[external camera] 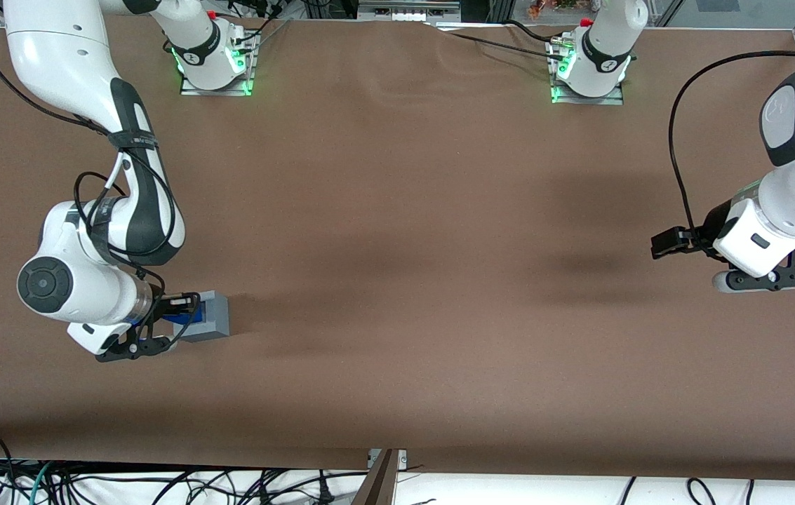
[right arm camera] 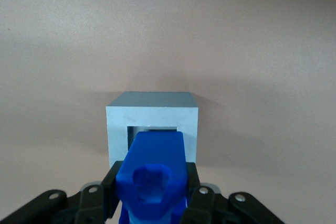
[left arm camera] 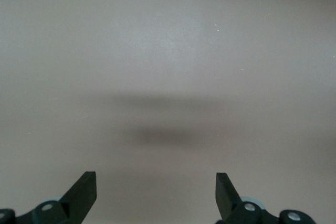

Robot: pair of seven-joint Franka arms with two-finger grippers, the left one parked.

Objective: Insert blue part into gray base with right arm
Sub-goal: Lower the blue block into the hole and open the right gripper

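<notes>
Blue plastic fills the grip: the blue part (right arm camera: 153,174) sits clamped between the jaws of the gripper (right arm camera: 153,198), its bumpy end facing the wrist camera and its other end reaching to the mouth of the square recess in the gray base (right arm camera: 152,124). Whether it has entered the recess cannot be told.

From the front, the right arm (external camera: 88,210) comes down from its mount at about 12 o'clock, bends at the elbow and folds low over the brown tabletop (external camera: 404,280), toward the working arm's end. Its wrist is nearly upright, so the gripper (external camera: 174,310) points down at the base (external camera: 211,319) rather than sideways. The base rests on the tabletop just below the fingertips, with its recess turned toward the gripper. Only a sliver of the part (external camera: 178,317) shows there, between the black fingers and against the base's open face.

Black cable loops hang along the forearm near the wrist.
</notes>
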